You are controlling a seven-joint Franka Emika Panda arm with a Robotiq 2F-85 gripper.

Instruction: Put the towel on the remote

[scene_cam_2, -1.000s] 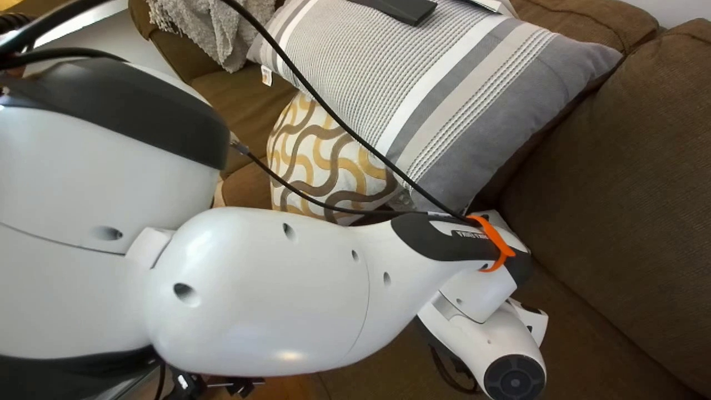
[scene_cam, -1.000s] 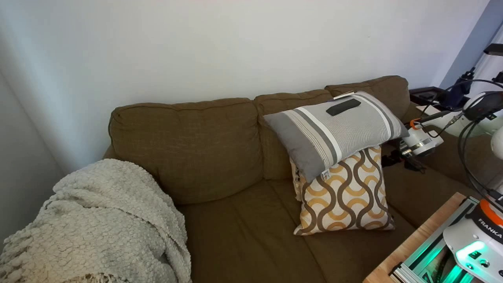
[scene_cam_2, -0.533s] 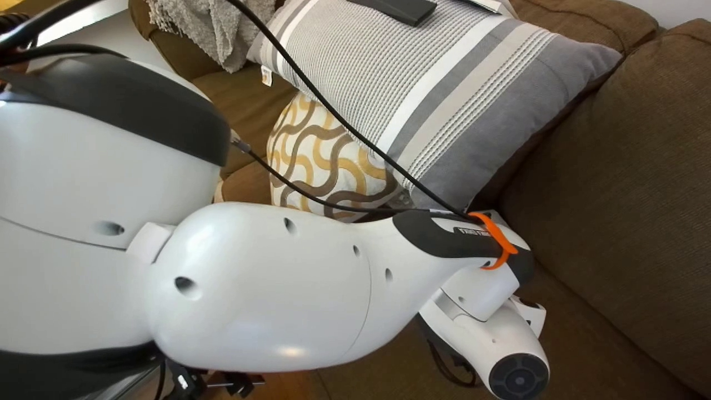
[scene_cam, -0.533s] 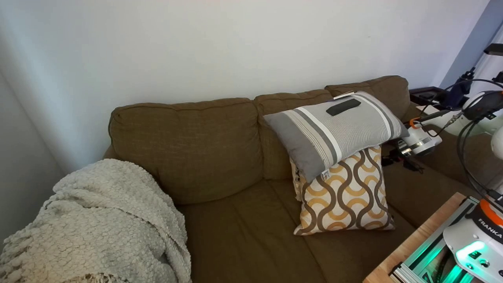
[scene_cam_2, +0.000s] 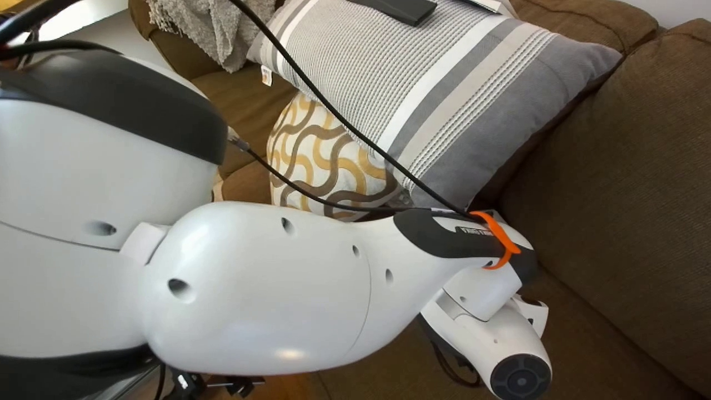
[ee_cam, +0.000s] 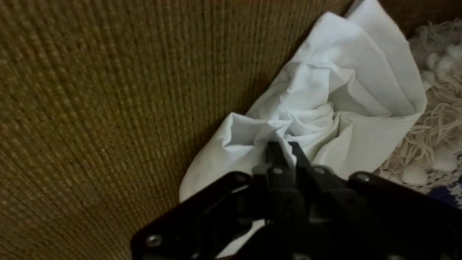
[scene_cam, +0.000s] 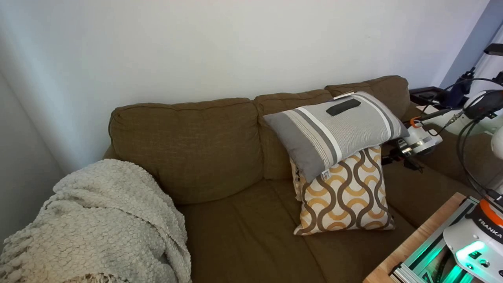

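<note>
The towel (ee_cam: 379, 137) is a crumpled white cloth lying on the brown sofa, seen in the wrist view. My gripper (ee_cam: 284, 146) has come together on a raised fold of it, with a strip of cloth pinched between the dark fingertips. The towel's lower part is covered by the gripper, and it cannot be made out in either exterior view. Flat on top of a grey striped pillow (scene_cam: 353, 129) rests the black remote (scene_cam: 343, 107), cut off by the upper edge in an exterior view (scene_cam_2: 408, 10). The wrist (scene_cam: 422, 141) is low beside that pillow's right end.
Under the striped pillow leans a patterned yellow-and-brown pillow (scene_cam: 342, 196). A fluffy pale blanket (scene_cam: 110, 220) covers the sofa's far end. Fringed fabric (ee_cam: 440, 122) borders the towel. Sofa back cushions (scene_cam: 188, 145) rise behind, and a loose cable (scene_cam_2: 333, 111) hangs along the arm.
The arm and wrist have shifted only very slightly. The remote, both pillows and the blanket have stayed where they were.
</note>
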